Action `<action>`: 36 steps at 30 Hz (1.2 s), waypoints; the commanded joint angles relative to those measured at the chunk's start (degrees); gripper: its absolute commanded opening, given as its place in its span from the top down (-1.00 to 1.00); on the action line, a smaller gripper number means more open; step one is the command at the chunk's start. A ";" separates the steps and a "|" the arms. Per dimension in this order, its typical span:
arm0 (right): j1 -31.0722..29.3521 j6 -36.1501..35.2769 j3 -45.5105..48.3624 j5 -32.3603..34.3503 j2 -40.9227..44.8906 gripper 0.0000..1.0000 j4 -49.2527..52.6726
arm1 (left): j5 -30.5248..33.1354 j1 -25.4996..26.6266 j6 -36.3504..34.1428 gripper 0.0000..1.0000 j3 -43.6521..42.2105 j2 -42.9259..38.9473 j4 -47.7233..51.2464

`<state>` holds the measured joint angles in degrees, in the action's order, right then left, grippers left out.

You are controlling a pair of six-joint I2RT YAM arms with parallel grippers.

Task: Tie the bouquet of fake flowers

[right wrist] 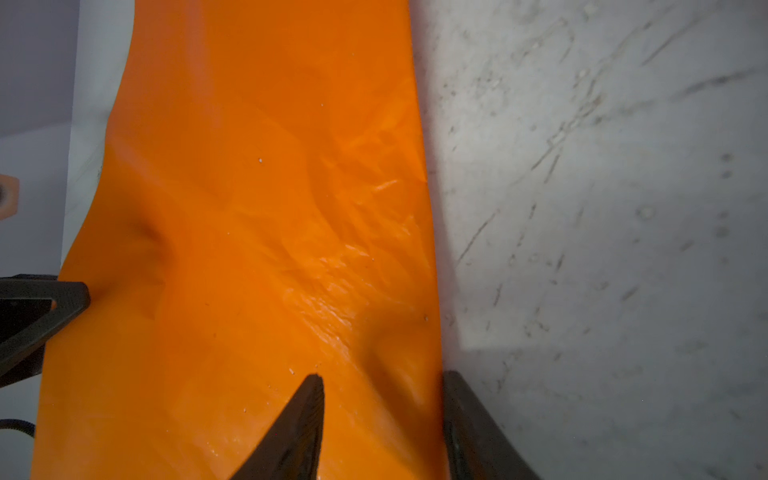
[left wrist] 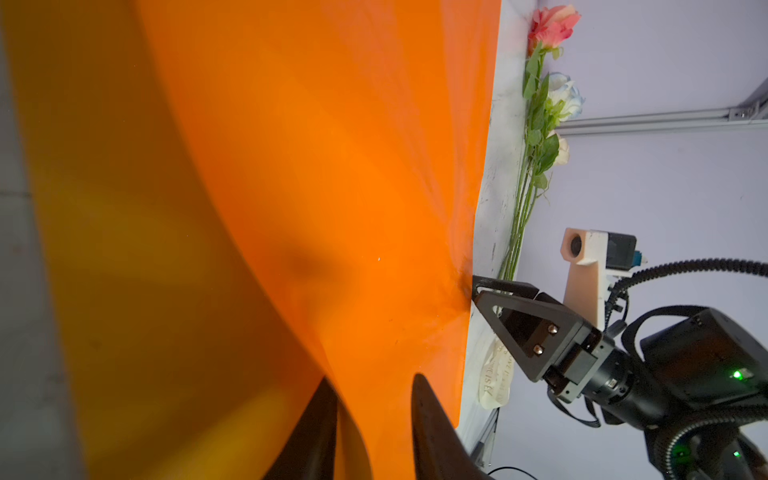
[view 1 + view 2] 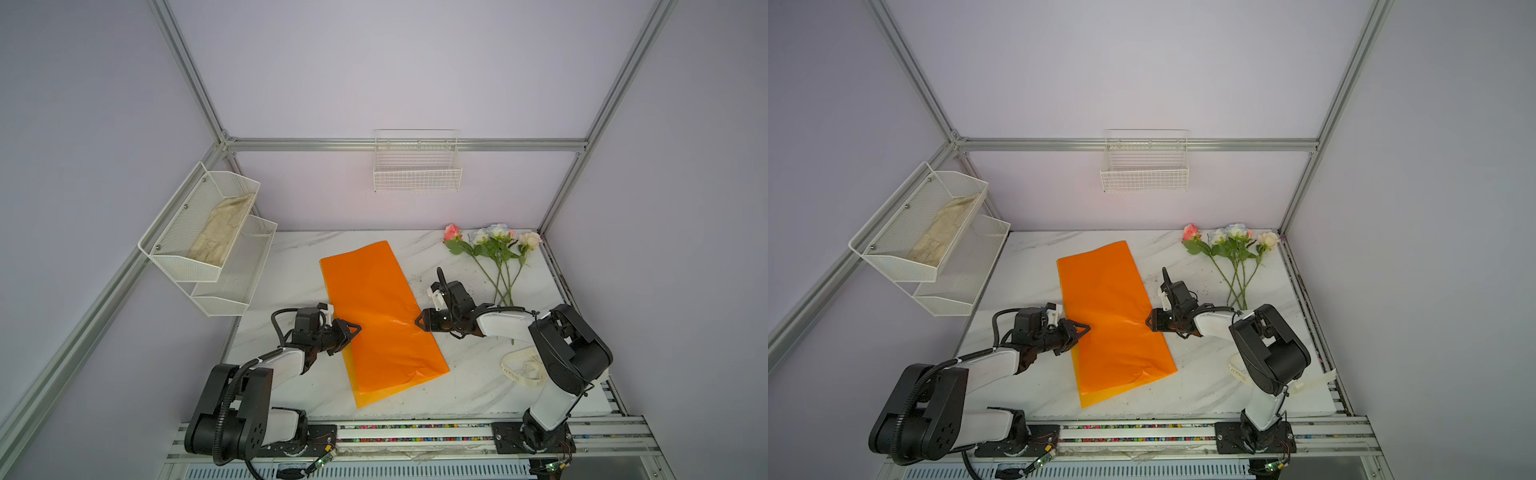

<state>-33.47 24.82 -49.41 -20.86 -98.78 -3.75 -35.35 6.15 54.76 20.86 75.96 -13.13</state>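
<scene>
The orange wrapping paper (image 3: 374,316) (image 3: 1108,316) lies slanted across the middle of the marble table (image 3: 457,390), apart from the flowers. The fake roses (image 3: 494,245) (image 3: 1233,241), pink, white and cream on green stems, lie loose at the back right. My left gripper (image 3: 355,328) (image 2: 372,376) is at the paper's left edge. One finger is under the lifted edge and one over it, close together, and the sheet creases there. My right gripper (image 3: 419,322) (image 1: 380,376) stands open at the right edge. One finger rests on the paper (image 1: 249,208) and the other beside it on the table.
A cream lettered ribbon (image 3: 523,370) lies on the table beside the right arm's base. A white mesh shelf (image 3: 174,257) holding a beige cloth (image 3: 222,232) hangs on the left wall. A wire basket (image 3: 417,166) hangs on the back wall.
</scene>
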 commanded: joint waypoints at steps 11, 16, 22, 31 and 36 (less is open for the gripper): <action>-16.99 -19.09 3.85 13.59 27.59 -0.16 -1.31 | -2.88 0.26 4.02 0.93 4.55 -8.77 0.74; -33.28 -34.37 9.24 16.07 32.53 -0.15 -9.75 | -2.63 0.26 4.72 0.95 6.94 -9.00 2.15; -44.68 -44.58 9.02 29.02 25.14 -0.27 -13.69 | -2.23 0.40 5.51 0.97 7.07 -9.25 2.18; -46.06 -49.18 10.23 29.77 20.75 -0.33 -15.10 | -2.31 0.37 5.61 0.98 7.58 -9.70 2.88; -46.24 -50.08 11.36 46.62 15.72 -0.24 -18.50 | -2.18 0.40 6.00 0.98 7.59 -9.70 2.90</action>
<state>-79.55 -22.61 -38.92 15.62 -80.31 -19.31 -37.10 6.20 59.55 23.62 67.26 -9.58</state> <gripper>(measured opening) 0.637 0.047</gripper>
